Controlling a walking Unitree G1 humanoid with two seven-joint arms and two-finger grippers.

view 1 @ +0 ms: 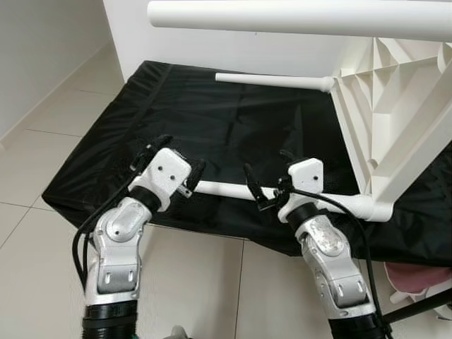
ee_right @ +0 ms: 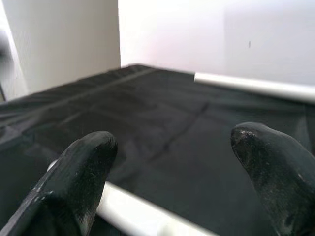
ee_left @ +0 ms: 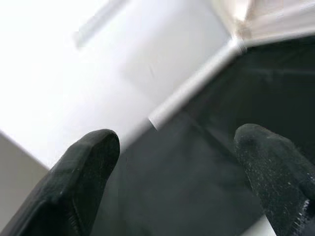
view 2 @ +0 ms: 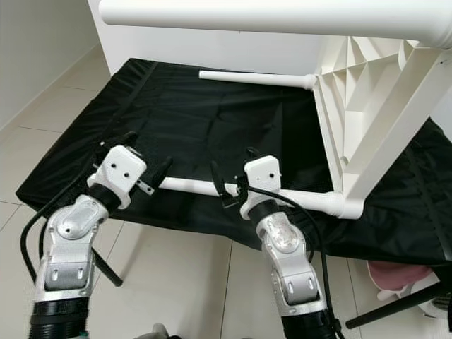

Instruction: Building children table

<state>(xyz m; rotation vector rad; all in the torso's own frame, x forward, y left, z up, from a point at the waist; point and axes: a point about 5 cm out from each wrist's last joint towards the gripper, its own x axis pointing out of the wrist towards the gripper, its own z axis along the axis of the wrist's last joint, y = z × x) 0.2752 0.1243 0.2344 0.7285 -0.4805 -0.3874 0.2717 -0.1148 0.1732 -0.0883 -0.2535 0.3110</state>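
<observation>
1. No readable writing is showing on the white plastic children's table [view 1: 395,106], which is lying on its side on the black fabric sheet [view 1: 212,120].
2. The left gripper [view 1: 173,166] and right gripper [view 1: 272,180] are hovering wide open at the table's nearest white round leg [view 1: 219,188].
3. Pale tiled floor [view 1: 42,141] is stretching open on the left.

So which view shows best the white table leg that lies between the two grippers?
The left eye view: the table leg shows along its length on the black cloth, from the left gripper past the right gripper to the tabletop corner. The right eye view shows it similarly. The wrist views show short blurred pieces.
</observation>
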